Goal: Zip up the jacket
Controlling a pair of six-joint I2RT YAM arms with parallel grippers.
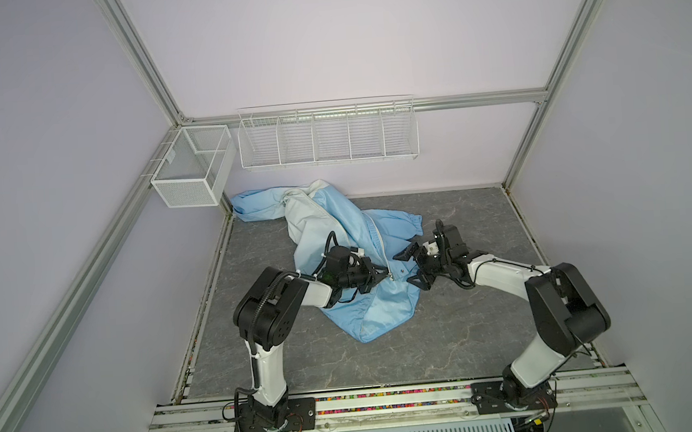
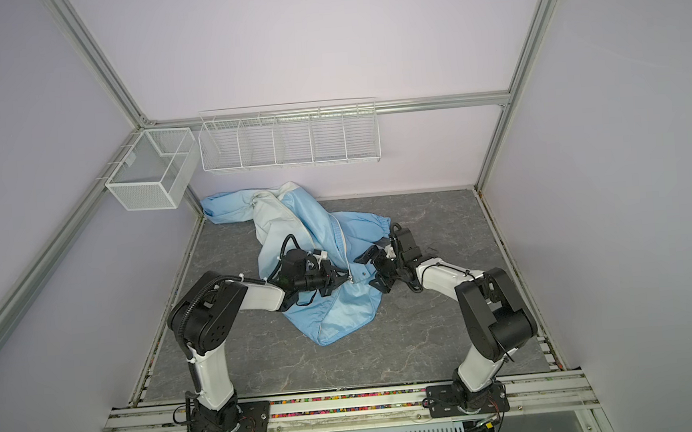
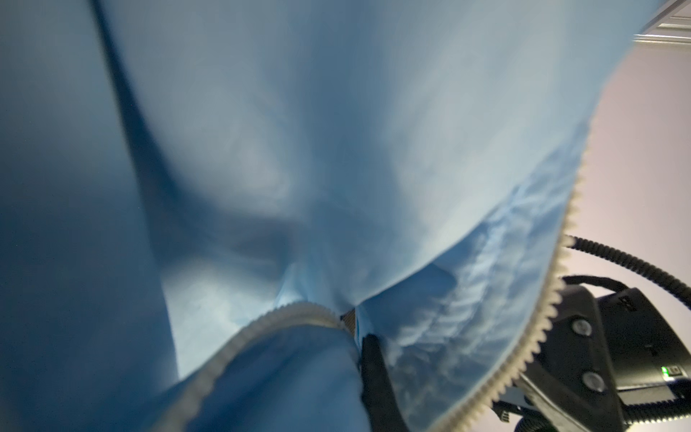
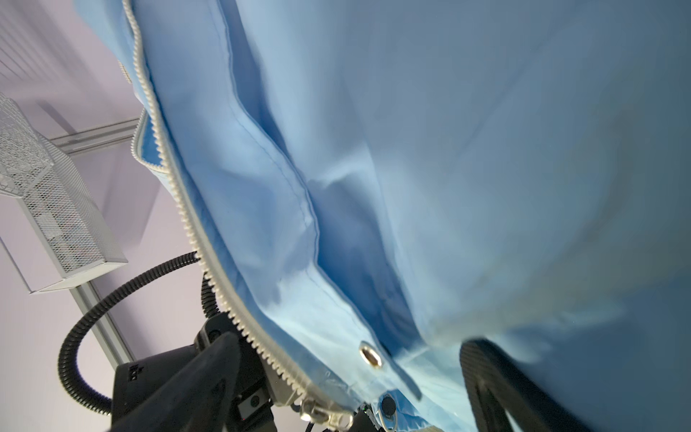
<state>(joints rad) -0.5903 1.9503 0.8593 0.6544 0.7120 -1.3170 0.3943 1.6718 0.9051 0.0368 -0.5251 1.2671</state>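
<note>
My left claw (image 1: 382, 278) pinched shut on thin light-blue fabric jacket (image 1: 338, 221) by its cream-white zipper (image 1: 381, 248), my right claw (image 1: 405, 269) wide open at its right edge, holding nothing, jacket heaped from centre to far left

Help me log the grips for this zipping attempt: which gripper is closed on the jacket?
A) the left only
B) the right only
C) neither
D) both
A: the left gripper is pinched shut on the jacket at the lower end of its zipper, while the right gripper has its jaws spread wide and clamps nothing.
</note>
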